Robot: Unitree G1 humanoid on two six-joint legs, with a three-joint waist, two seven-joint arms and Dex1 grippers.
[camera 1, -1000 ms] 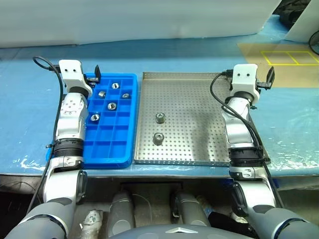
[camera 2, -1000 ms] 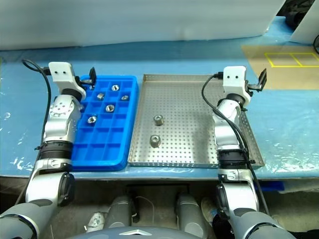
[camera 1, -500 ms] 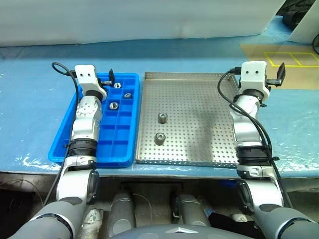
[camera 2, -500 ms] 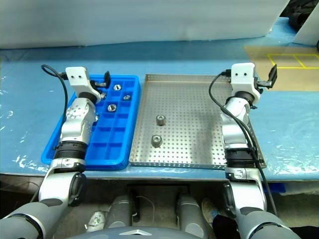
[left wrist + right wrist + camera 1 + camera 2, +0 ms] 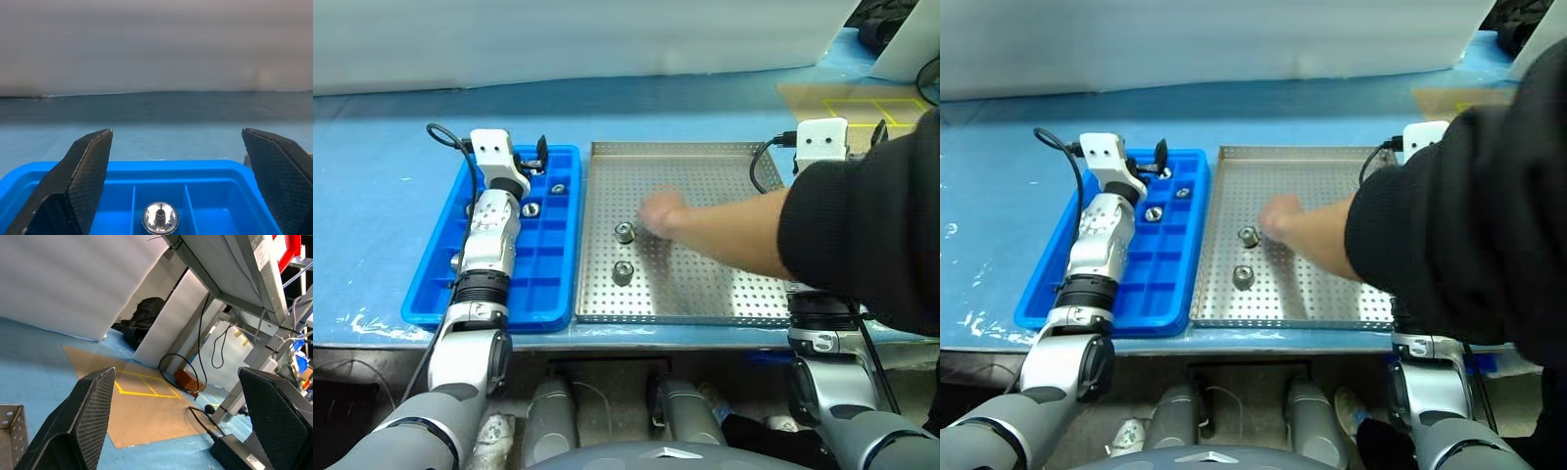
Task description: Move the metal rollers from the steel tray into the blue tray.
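Person's hand [image 5: 663, 213] now reaching over steel tray [image 5: 705, 166], wasn't there half second ago; touching or just beside far roller [image 5: 625, 232], can't tell. Second roller [image 5: 623, 272] near it. Other rollers sit in blue tray [image 5: 551, 294]. Left gripper [image 5: 188, 161] spread, empty, over blue tray's far end. Right gripper [image 5: 183, 423] spread, empty, aimed off table. I'm still moving my left arm slowly.

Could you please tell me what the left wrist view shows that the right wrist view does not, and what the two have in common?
The left wrist view alone shows the blue tray with one metal roller in a compartment, between the open left claw.

The right wrist view alone shows a corner of the steel tray, a brown sheet with yellow lines, cables and the open right claw.

Both share the blue table cover and a white backdrop.
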